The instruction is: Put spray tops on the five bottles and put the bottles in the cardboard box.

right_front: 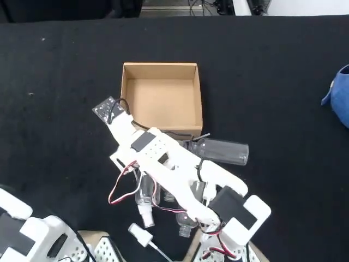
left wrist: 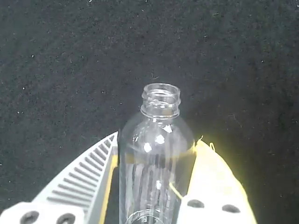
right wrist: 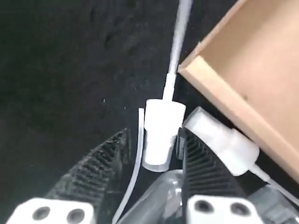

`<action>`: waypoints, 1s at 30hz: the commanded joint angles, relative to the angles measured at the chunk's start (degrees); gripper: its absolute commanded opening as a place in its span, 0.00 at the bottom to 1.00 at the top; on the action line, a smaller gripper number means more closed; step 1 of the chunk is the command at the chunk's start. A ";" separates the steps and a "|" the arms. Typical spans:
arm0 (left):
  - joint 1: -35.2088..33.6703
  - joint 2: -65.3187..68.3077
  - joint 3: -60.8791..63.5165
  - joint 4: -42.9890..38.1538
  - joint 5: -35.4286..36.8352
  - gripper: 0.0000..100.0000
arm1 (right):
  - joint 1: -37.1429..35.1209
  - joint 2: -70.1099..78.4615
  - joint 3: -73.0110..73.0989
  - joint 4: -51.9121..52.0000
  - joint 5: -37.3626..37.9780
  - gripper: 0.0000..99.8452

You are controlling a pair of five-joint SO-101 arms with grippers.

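Currently the left claw (left wrist: 158, 140) is clamped on a clear bottle (left wrist: 160, 116). One finger presses each side of the body, and the bare threaded neck points away from the claw over the black worktop (left wrist: 70, 56). No spray top on that one.

Right claw (right wrist: 154, 135) is partly open around a white spray top (right wrist: 161, 128). The top sits against one black ribbed finger (right wrist: 205, 172), with a clear gap to the other finger, so it's straddled, not pinched. Its dip tube (right wrist: 176, 42) runs away from the claw, past a corner of the cardboard box (right wrist: 219, 88). A second spray top (right wrist: 224, 140) lies just beside the box's outer wall, next to that same finger. Part of another clear bottle body (right wrist: 159, 198) shows under the claw.

High view: the right arm (right_front: 163, 158) stretches diagonally from its near-right base toward the box's near-left corner. The left arm (right_front: 32, 229) is folded up at the near-left edge.

The high view also gives the layout:
- The cardboard box (right_front: 161, 101) is mid-worktop, open side up, with no bottles in it.
- One uncapped bottle (right_front: 226, 152) lies on its side just near the box's near-right corner.
- Two more bottles (right_front: 147, 191) (right_front: 185, 221) lie partly under the right arm.
- A loose spray top (right_front: 139, 234) lies near them.
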 commanded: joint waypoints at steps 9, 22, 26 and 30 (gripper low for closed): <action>-0.48 -0.44 -3.65 -0.70 0.09 0.03 | -1.58 2.15 -5.05 -1.76 0.62 0.15; -0.66 -0.44 -3.65 -0.70 0.09 0.03 | -10.64 3.30 -10.33 2.55 0.62 0.15; -0.66 -0.44 -3.65 -0.70 0.09 0.03 | -9.49 3.82 -10.33 2.29 0.70 0.15; -0.66 -0.44 -3.65 -0.70 0.09 0.03 | -6.07 5.05 -10.24 2.20 0.70 0.15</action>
